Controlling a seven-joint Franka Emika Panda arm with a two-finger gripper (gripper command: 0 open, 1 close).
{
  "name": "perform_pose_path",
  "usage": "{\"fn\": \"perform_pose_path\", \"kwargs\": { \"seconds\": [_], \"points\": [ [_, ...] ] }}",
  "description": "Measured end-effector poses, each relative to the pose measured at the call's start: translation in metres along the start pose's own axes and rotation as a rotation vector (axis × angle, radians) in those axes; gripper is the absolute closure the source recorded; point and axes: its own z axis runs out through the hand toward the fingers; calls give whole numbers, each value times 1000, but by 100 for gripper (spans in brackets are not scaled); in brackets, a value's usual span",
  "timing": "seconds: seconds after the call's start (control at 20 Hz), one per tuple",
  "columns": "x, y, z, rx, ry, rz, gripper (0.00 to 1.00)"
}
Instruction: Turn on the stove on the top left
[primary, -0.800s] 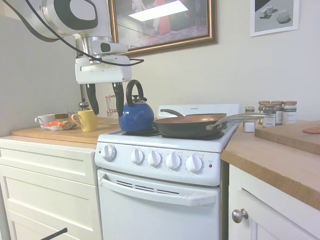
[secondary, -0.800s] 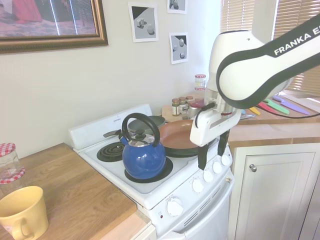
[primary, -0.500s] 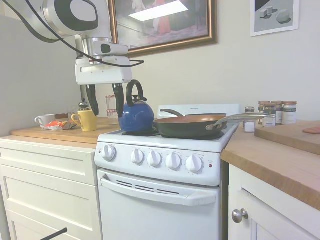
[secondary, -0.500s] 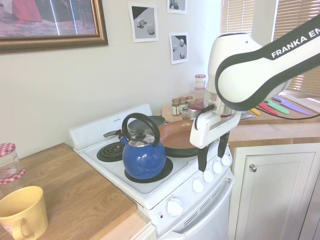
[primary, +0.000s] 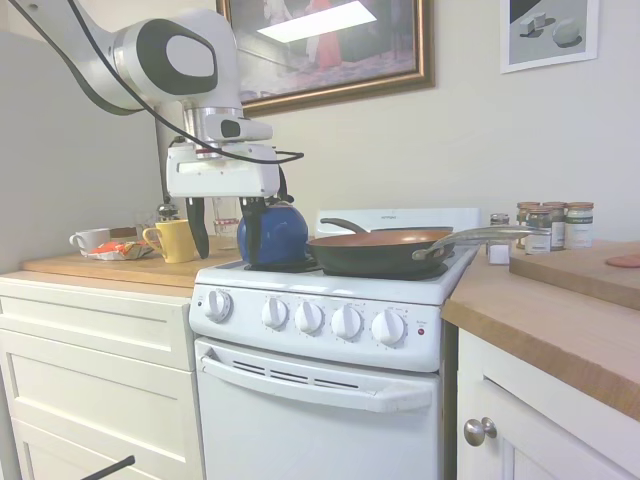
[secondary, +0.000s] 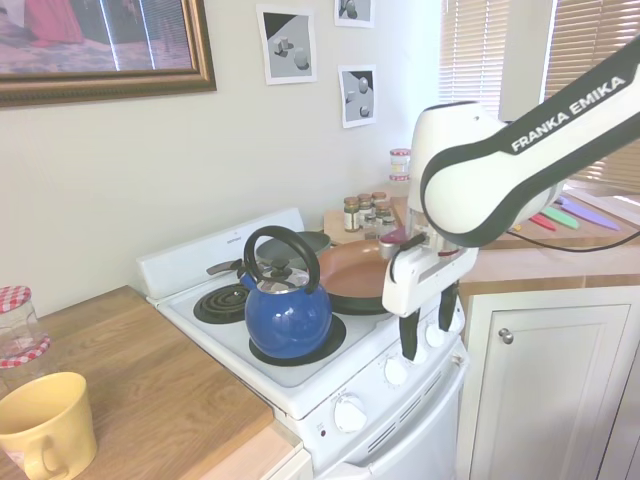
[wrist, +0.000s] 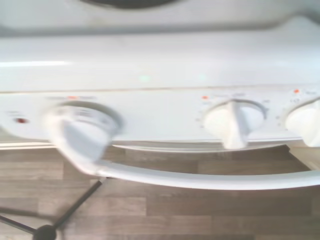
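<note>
The white stove has five round white knobs and a small red light on its front panel. My gripper hangs open and empty over the stove's front left edge, just above the knob row, touching nothing. From the other side the gripper shows in front of the knobs, fingers pointing down. The blurred wrist view holds one large knob, two more knobs and the red light. A bare coil burner lies at the back.
A blue kettle and a brown pan sit on the burners close behind the gripper. A yellow mug stands on the wooden counter left of the stove. Spice jars line the right counter. The oven handle runs below the knobs.
The gripper has come down and shifted toward the stove's front edge, closer to the knob row. It stays open. Kettle and pan have not moved.
</note>
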Motion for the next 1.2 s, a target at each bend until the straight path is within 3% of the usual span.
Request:
{"fn": "perform_pose_path", "kwargs": {
  "seconds": [0.4, 1.2],
  "points": [
    [33, 19, 36, -22, 28, 1, 100],
    [52, 26, 54, -36, 80, 3, 100]
  ]
}}
